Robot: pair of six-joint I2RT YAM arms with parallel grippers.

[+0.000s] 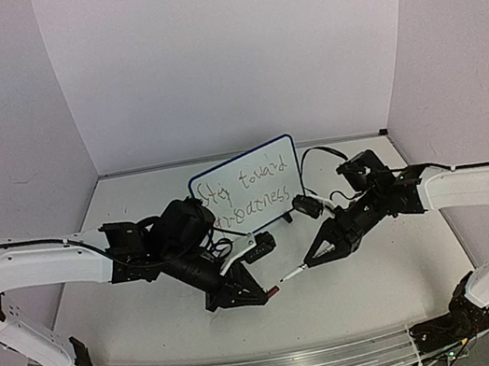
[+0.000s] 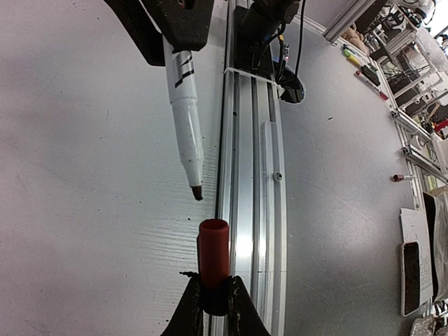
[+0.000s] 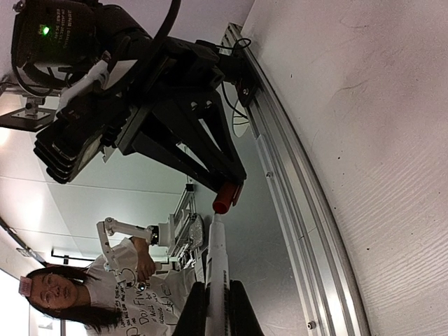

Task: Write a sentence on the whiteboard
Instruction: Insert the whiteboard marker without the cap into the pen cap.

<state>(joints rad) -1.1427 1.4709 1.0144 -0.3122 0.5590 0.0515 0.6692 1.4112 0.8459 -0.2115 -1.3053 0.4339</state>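
Left wrist view is giving you the clearest start. The left fingers [image 2: 190, 311] are clamping together on the closed end of a red cap [image 2: 213, 248], and the cap is standing out from them with its open mouth facing away. Just beyond that mouth, near but not touching, the dark chisel tip of a white marker [image 2: 186, 119] is pointing back at it, a little to one side of the cap's axis. Beside both, an aluminium rail [image 2: 253, 182] is running along the edge of the pale worktop [image 2: 84, 210].

Right wrist view is showing you the right fingers [image 3: 194, 316] squeezing shut on the marker's white barrel. The barrel is running out between them toward the red cap.

Top external view is placing the pair for you. Both sets of fingers are meeting low over the worktop's near middle, cap on the left and marker tip on the right, with a small gap between. Behind them, toward the back wall, the whiteboard [image 1: 255, 162] is standing upright and slightly askew, with the left arm's black wrist overlapping its lower left corner in this view. The sentence [image 1: 248, 192] is sitting on it in two dark cursive lines. It is looking like "Stay toward greatness", though the first word is probably too small here to read reliably.
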